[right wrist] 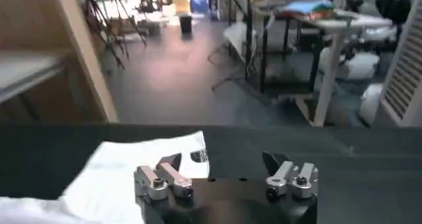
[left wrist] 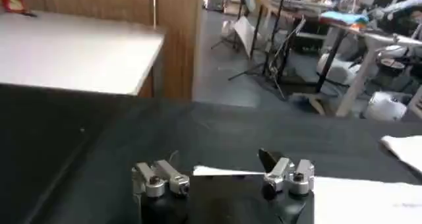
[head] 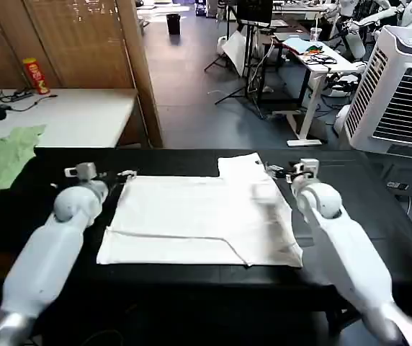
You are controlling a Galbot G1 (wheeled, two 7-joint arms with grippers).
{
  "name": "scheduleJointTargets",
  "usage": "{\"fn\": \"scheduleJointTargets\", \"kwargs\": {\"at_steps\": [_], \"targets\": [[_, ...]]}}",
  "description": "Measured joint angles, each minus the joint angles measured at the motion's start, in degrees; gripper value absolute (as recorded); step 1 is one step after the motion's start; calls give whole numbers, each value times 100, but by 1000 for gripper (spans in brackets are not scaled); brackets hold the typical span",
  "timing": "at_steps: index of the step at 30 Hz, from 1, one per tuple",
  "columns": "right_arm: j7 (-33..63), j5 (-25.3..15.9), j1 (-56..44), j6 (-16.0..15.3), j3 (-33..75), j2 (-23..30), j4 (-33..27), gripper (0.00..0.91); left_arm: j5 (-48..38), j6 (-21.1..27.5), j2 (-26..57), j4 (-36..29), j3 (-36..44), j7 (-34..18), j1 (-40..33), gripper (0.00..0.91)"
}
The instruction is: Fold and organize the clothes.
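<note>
While the T-shirt (head: 202,220) lies partly folded mid-frame on the black table (head: 379,216), we hold the left gripper (head: 101,174) and right gripper (head: 287,170) open and empty at its upper corners; next, we judge, comes gripping an edge.

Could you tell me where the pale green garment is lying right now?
In the head view, the pale green garment lies at the table's far left edge, left of the left gripper and apart from the white T-shirt.

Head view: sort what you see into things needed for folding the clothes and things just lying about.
Needed: white T-shirt, left gripper, right gripper, black table.
Lying about: pale green garment, red can, white fan unit.
</note>
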Motion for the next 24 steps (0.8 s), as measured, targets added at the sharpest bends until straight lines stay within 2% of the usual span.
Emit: {"fn": "scheduleJointTargets", "kwargs": {"at_steps": [5, 6, 7, 8, 9, 10, 11, 13, 14, 17, 24], "targets": [[-33, -51, 151, -68, -43, 233, -453, 878, 146, -11, -115, 483, 102, 149, -183, 878], [-60, -66, 167, -68, -45, 251, -504, 878, 182, -15, -132, 538, 118, 163, -196, 790], [-79, -76, 178, -68, -45, 264, -540, 878, 209, -21, -144, 595, 128, 183, -205, 741], [-91, -76, 185, -73, -45, 276, -569, 848, 238, -30, -158, 646, 135, 195, -212, 605], [-106, -76, 193, -80, -43, 285, -595, 702, 257, -36, -171, 694, 139, 204, -218, 400], [-119, -76, 197, -85, -40, 290, -613, 634, 265, -45, -183, 727, 143, 216, -222, 244], [-134, -75, 199, -91, -32, 295, -630, 536, 277, -54, -187, 747, 146, 226, -227, 146], [-163, -74, 202, -91, -11, 302, -668, 410, 319, -75, -201, 790, 158, 238, -237, 117], [-193, -73, 202, -90, 2, 306, -681, 293, 335, -79, -205, 804, 168, 240, -244, 107], [-252, -52, 193, -95, 45, 325, -704, 68, 372, -91, -208, 830, 196, 296, -262, 59], [-314, 136, 145, -159, 172, 385, -701, 20, 437, -87, -214, 863, 226, 313, -266, 49]]}}
